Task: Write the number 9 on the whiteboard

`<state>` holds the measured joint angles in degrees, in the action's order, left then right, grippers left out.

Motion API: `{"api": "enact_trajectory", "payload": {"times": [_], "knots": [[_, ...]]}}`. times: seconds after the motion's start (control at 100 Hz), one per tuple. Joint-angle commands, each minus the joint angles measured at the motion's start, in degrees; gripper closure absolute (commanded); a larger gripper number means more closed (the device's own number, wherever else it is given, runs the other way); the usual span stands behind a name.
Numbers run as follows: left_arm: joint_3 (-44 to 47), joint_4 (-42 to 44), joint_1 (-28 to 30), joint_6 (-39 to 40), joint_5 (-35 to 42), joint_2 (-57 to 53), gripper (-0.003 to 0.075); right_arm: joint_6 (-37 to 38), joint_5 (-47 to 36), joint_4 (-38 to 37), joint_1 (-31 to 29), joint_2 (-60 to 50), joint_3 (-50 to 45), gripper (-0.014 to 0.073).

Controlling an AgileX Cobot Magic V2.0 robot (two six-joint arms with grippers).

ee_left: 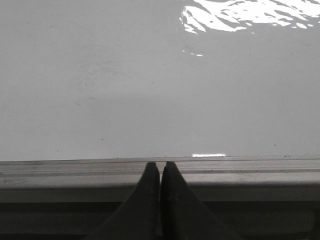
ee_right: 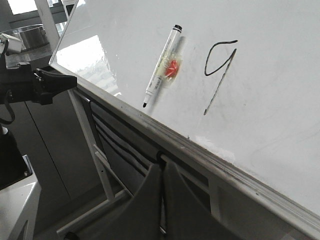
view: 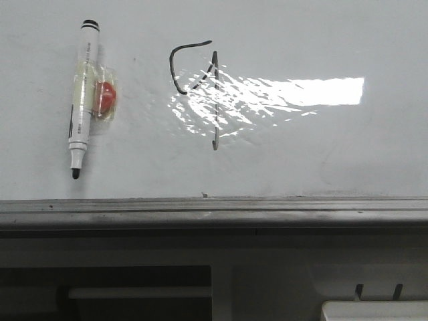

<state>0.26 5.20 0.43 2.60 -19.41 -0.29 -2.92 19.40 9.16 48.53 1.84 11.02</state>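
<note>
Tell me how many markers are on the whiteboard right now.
1. The marker lies on the whiteboard, left of the number 9 in the front view, tip toward the grey rail, something red taped to it. None other shows.

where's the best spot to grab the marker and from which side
Grip the marker on its bare white barrel, probably just above the red piece taped to its middle. It lies flat on the whiteboard, cap away from the robot, tip toward the rail, so come straight down with jaws across the barrel. The upper barrel looks free on both sides; lower down the red piece would block one finger.
</note>
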Motion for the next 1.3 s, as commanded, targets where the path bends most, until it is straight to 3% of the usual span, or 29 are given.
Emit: {"api": "enact_trajectory", "payload": {"times": [0.0,0.28,0.58,0.7,0.81,0.92,1.09,1.289], "knots": [[2.3,0.1,0.1,-0.1,2.8,-1.5,0.074,-0.4,-4.7,0.1,0.0,0.4,1.4,0.0663],[2.3,0.1,0.1,-0.1,2.8,-1.5,0.074,-0.4,-4.8,0.1,0.0,0.4,1.3,0.0663],[2.3,0.1,0.1,-0.1,2.8,-1.5,0.074,-0.4,-8.3,0.0,-4.5,0.4,-3.0,0.0663],[2.3,0.1,0.1,-0.1,2.8,-1.5,0.074,-0.4,-20.8,-0.1,-8.9,0.4,-8.0,0.0663],[2.3,0.1,0.1,-0.1,2.8,-1.5,0.074,-0.4,-37.5,0.0,-15.1,0.4,-13.4,0.0663],[2.3,0.1,0.1,-0.1,2.8,-1.5,0.074,-0.4,-42.2,0.0,-21.9,0.4,-13.1,0.0663],[2.3,0.1,0.1,-0.1,2.8,-1.5,0.074,-0.4,-42.8,-0.1,-29.3,0.4,-13.1,0.0663],[2.3,0.1,0.1,-0.1,2.8,-1.5,0.074,-0.4,-36.6,0.5,-35.3,0.4,-13.1,0.0663]]}}
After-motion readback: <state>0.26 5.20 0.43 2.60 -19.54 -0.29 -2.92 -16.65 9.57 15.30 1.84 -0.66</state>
